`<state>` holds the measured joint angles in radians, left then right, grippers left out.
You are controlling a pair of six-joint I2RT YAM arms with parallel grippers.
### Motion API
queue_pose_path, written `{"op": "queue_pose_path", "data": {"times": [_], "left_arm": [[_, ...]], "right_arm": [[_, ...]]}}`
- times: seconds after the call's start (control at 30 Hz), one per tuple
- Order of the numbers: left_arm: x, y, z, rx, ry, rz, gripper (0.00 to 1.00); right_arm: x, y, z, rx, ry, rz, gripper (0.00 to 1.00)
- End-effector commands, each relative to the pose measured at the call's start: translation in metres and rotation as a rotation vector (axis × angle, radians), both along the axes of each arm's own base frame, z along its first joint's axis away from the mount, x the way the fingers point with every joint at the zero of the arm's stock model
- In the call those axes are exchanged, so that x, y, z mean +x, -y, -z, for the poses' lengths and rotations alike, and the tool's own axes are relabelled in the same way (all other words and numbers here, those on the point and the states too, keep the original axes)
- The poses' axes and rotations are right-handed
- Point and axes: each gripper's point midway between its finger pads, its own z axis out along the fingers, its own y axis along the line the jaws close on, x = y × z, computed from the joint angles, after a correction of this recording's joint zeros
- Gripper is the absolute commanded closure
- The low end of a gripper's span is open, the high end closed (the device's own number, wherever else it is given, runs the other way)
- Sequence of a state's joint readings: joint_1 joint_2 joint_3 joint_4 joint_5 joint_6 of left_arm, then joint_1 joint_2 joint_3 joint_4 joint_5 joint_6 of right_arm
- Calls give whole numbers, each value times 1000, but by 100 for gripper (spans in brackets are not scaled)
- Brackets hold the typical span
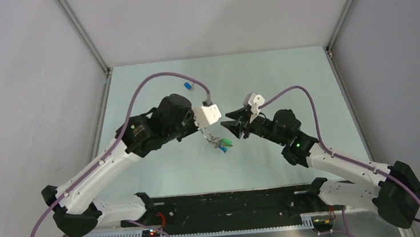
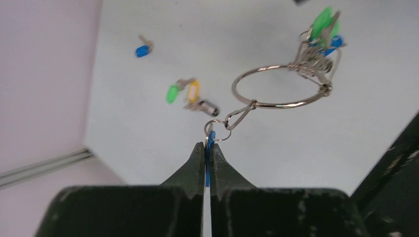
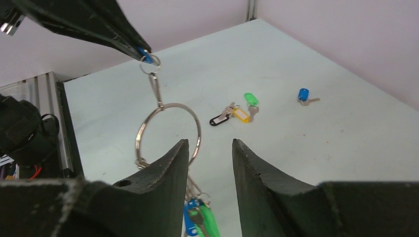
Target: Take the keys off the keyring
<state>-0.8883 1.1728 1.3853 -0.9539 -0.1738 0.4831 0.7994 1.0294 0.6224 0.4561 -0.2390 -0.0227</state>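
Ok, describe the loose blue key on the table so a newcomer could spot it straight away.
On the pale table, look to the far side, beyond the left arm. One small key with a blue cap lies there alone. The other loose keys sit clustered with green and yellow caps, and every other blue piece hangs in the air with the keyring.

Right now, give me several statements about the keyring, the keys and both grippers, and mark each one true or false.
1. The left gripper is shut on a blue tag. True.
2. A blue-capped key lies alone on the table. True.
3. The keyring lies flat on the table. False: it hangs in the air below the blue tag.
4. The right gripper is clamped on the keys. False: its jaws stand apart beside the keyring, and the keys hang bunched on the ring.
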Motion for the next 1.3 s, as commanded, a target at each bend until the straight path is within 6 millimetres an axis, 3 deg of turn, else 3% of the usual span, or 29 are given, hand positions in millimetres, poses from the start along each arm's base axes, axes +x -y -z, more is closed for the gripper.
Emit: {"op": "queue_pose_path", "data": {"times": [0.0, 0.23, 0.33, 0.47, 0.67, 0.87, 1.03, 1.17, 1.27], "left_arm": [[17, -38, -28, 258, 223, -17, 100], [15, -41, -68, 310, 445, 150, 100], [13, -40, -70, 434, 542, 255, 98], [25, -50, -77, 614, 632, 239, 100], [40, -38, -104, 705, 828, 247, 96], [40, 12, -141, 523, 1088, 369, 100], [28, 40, -163, 207, 1102, 486, 100], [13, 53, -156, 58, 1045, 590, 100], [7, 58, -149, 19, 1011, 632, 100]], "right_arm": [[12, 2, -18, 62, 57, 24, 58], [18, -3, -25, 86, 121, -18, 53], [21, -5, -31, 117, 135, -33, 52], [23, -11, -28, 116, 139, -90, 50], [19, -22, -22, 55, 197, -174, 47], [23, -18, -28, 22, 260, -158, 46], [18, -5, -40, 20, 304, -193, 46], [15, 13, -56, 36, 348, -223, 41], [6, 16, -65, 38, 365, -282, 36]]}}
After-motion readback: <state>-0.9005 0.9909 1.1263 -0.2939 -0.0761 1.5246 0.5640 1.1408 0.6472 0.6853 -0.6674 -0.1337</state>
